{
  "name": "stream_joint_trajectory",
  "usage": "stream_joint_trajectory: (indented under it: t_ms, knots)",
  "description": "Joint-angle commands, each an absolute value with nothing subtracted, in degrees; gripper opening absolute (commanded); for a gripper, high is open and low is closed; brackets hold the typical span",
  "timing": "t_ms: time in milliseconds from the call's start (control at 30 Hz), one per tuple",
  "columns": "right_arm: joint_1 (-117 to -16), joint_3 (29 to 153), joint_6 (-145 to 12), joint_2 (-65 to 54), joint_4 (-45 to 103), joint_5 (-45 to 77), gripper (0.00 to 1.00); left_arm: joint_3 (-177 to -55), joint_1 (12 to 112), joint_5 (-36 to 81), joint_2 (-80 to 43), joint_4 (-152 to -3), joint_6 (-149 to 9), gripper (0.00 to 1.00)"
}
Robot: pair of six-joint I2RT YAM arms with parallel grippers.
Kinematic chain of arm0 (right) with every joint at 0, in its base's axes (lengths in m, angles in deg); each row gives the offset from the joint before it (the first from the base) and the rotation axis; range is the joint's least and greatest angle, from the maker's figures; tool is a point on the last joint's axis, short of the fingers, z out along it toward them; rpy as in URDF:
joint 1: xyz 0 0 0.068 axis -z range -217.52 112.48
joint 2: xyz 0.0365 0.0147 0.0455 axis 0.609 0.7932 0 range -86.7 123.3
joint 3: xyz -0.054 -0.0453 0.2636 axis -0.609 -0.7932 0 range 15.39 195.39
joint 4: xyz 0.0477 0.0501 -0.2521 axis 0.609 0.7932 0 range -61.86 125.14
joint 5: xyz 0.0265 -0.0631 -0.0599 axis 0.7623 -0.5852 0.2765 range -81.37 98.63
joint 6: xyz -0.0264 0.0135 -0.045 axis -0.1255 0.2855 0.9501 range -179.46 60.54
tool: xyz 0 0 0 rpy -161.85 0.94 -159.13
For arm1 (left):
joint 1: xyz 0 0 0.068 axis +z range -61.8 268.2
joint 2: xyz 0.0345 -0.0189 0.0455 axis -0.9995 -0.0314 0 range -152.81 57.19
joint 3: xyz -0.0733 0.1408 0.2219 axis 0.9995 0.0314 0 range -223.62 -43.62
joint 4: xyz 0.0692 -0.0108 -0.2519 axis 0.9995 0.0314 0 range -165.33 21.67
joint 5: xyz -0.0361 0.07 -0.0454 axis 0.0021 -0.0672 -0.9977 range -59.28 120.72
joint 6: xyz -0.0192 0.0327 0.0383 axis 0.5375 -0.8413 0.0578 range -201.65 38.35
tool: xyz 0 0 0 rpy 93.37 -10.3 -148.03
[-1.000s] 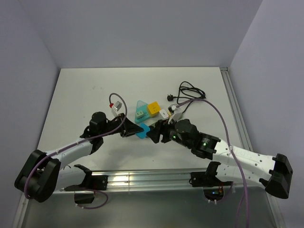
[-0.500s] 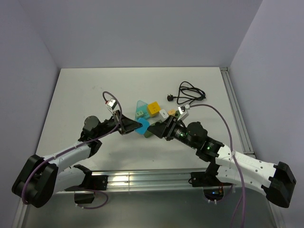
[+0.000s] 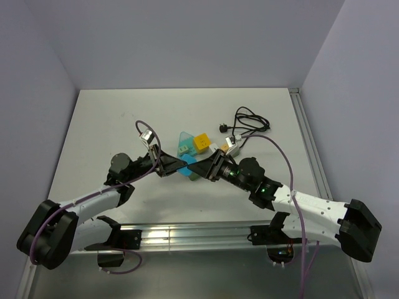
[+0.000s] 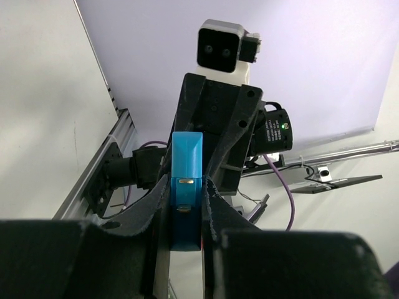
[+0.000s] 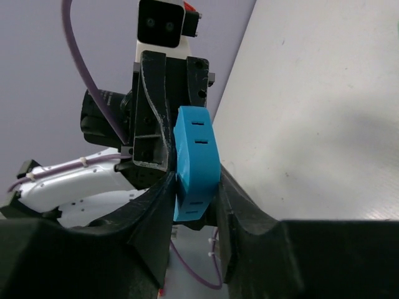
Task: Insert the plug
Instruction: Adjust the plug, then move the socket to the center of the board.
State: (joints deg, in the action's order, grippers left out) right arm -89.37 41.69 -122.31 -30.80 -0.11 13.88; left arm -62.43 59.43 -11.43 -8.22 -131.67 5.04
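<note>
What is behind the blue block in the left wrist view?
The right gripper, black, facing the lens, its white wrist camera above. The blue block covers that gripper's middle, so its grip point is hidden.

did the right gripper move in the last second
Yes. Against the yellow block in the top view, the right gripper has shifted left, its fingers now around the blue adapter.

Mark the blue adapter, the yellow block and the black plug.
blue adapter (image 5: 196, 165): right wrist view, middle of its slotted face.
yellow block (image 3: 201, 142): top view, its upper face.
black plug (image 3: 224, 128): top view, the plug body at the cable's end.
</note>
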Motion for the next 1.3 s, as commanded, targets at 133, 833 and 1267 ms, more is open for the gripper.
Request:
stream_joint_trajectory:
  t_ms: [133,833,1267]
  knots:
    - [-89.3,41.7,-122.7,-31.3,-5.9,13.7,0.29,-61.4,58.4,-10.3,-7.9,-134.5,3.6,0.0]
    - [-89.6,40.4,-121.1,-40.9,6.9,7.5,0.0,-65.5,57.8,-6.9,-3.1,-111.9,-10.3,0.9]
    - [-89.0,44.7,-114.8,-52.7,38.1,-13.6,0.0,-81.4,60.7,0.7,-10.4,-88.1,-30.0,0.92]
